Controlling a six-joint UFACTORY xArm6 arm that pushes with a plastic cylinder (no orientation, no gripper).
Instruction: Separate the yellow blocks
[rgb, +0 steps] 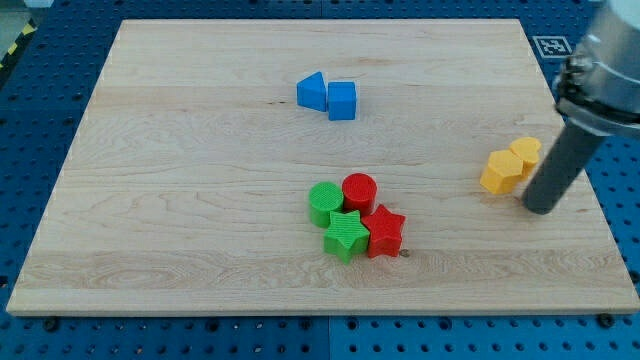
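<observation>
While the two yellow blocks (510, 164) sit touching near the board's right edge, my tip (539, 208) stands just beside them, toward the bottom-right corner.

Rod only, no jaws, nothing held; contact with the nearer yellow block cannot be told. Step in hand, by judgement: approach, pair not yet parted. Next move calls for the tip to enter at their seam and push one away, clear of the red and green cluster (355, 220) at bottom centre.

Pale wooden counter (200, 200) with straight grain, filling most of the view under even, soft light. Beneath and around it, blue perforated base plate (40, 90) dotted with regular holes. At the view's top right, white fiducial marker (549, 45); at top left, yellow-black hazard strip (15, 45).
</observation>
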